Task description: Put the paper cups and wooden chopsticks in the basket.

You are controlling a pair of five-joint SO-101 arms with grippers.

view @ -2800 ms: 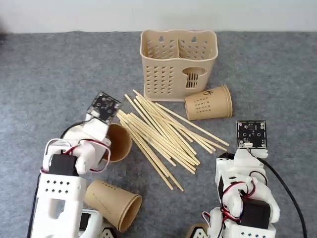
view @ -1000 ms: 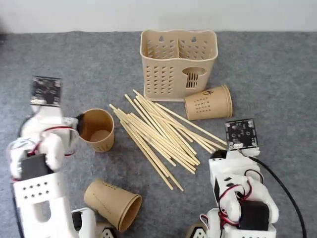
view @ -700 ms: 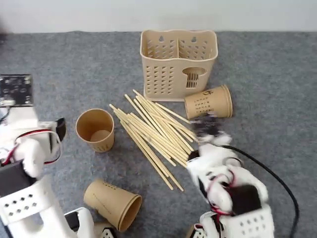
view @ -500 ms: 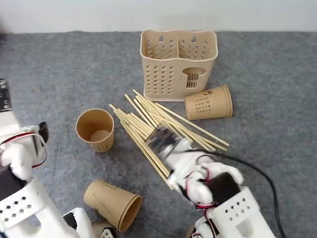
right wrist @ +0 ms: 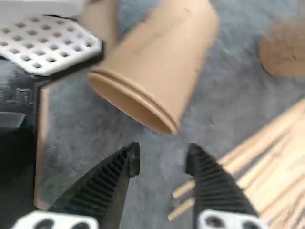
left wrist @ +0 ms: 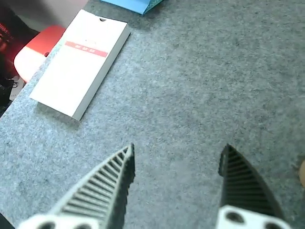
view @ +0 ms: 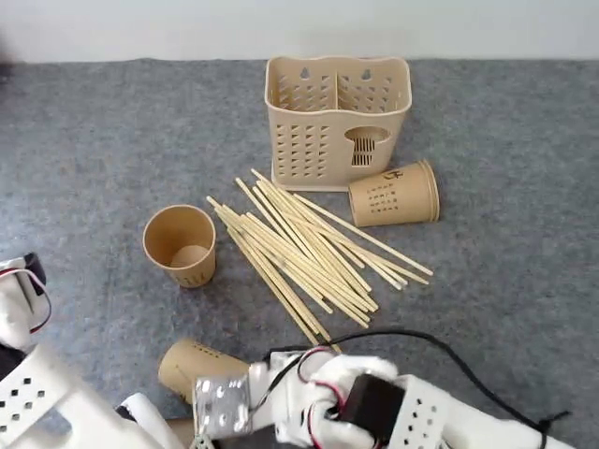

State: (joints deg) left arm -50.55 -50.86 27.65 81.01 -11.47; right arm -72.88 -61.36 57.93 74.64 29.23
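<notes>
Summary: nothing had gone into the basket yet. The beige perforated plastic basket with two compartments [view: 337,122] stood upright at the far side of the grey felt surface [view: 505,140], and no cup or chopstick showed above its rim. Three brown paper cups were out. One upright cup [view: 181,245] stood mouth up beside the chopsticks. One cup lay on its side [view: 394,194] just beside the basket's near right corner. A third cup lay on its side [view: 192,363] at the near edge, partly hidden by the right arm [view: 365,412]. The loose heap of pale wooden chopsticks [view: 309,248] lay fanned on the surface between the upright cup and the cup by the basket, none lifted. Right jaws: moderately open, holding nothing, poised just short of the rim of the third cup [right wrist: 157,67], whose mouth faced them, with chopstick ends [right wrist: 267,157] close by. Left jaws: wide open, empty, over bare felt well apart from the task items, near a flat white box [left wrist: 78,62] with a red object [left wrist: 33,52] beyond it. The left arm [view: 23,374] sat at the near left edge of the high view. Judgement: no item placed so far, with all three cups and every chopstick left to do. The step in hand appeared to be a grasp on the near fallen cup by the right arm.
</notes>
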